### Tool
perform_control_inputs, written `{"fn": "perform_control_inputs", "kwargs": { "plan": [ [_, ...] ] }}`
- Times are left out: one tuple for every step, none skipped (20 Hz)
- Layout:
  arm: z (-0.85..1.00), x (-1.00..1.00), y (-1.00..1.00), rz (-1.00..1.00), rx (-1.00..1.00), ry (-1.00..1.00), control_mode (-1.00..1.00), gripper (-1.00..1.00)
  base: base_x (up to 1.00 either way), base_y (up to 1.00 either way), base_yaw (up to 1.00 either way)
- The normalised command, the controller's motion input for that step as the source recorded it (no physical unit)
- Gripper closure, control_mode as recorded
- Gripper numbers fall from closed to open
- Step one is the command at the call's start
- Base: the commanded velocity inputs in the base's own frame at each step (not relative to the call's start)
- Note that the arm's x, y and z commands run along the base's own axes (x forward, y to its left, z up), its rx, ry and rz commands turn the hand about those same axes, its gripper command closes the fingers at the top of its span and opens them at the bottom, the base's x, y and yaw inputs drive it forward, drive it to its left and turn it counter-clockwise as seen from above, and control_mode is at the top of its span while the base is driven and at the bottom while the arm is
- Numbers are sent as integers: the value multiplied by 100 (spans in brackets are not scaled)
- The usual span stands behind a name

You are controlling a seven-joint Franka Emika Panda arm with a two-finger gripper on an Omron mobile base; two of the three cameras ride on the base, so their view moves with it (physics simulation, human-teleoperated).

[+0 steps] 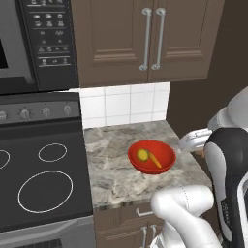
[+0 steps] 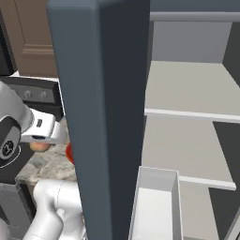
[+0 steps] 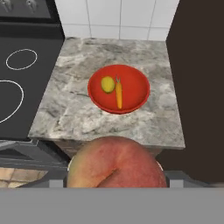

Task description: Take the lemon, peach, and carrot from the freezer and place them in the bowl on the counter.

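Note:
A pinkish-red peach (image 3: 116,164) fills the bottom of the hand view, with my gripper (image 1: 193,142) shut on it. It hangs just off the right front edge of the marble counter (image 1: 111,164), to the right of the red bowl (image 1: 164,151). The yellow lemon (image 1: 142,155) and the orange carrot (image 1: 154,159) lie side by side in the bowl (image 3: 135,83). The hand view looks down on the lemon (image 3: 107,84) and carrot (image 3: 118,95). The freezer's dark door (image 2: 103,117) stands open to my right, with bare grey shelves (image 2: 187,93).
A black stovetop (image 1: 38,179) borders the counter on the left, under a microwave (image 1: 29,43). Brown wall cabinets (image 1: 145,38) hang above the counter. A white bin sits low on the inner side of the open freezer door. The freezer door edge is close beside the hand.

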Motion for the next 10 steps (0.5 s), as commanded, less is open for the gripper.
{"fn": "perform_control_inputs", "kwargs": {
  "plan": [
    [-85, 93, 0, 0, 0, 3, -100, 100, 0, 0, 0],
    [-75, 84, 0, 0, 0, 0, -100, 100, 0, 0, 0],
    [-65, 86, -4, 0, 0, 0, -100, 100, 0, 0, 0],
    [-58, 97, -24, 0, 1, 2, -100, 100, 0, 0, 0],
    [-49, 100, -22, 1, 0, 2, -100, 100, 0, 0, 0],
    [-33, 100, -21, 0, 0, 0, -100, 100, 0, 0, 0],
    [-34, 100, -14, 0, 0, 4, -100, 100, 0, 0, 0],
    [-47, 100, -11, 0, 0, 5, -100, 100, 0, 0, 0],
    [-49, 100, -19, 0, 3, 3, -100, 100, 0, 0, 0],
    [-53, 100, -19, 0, 3, 3, -100, 100, 0, 0, 0]
  ]
}}
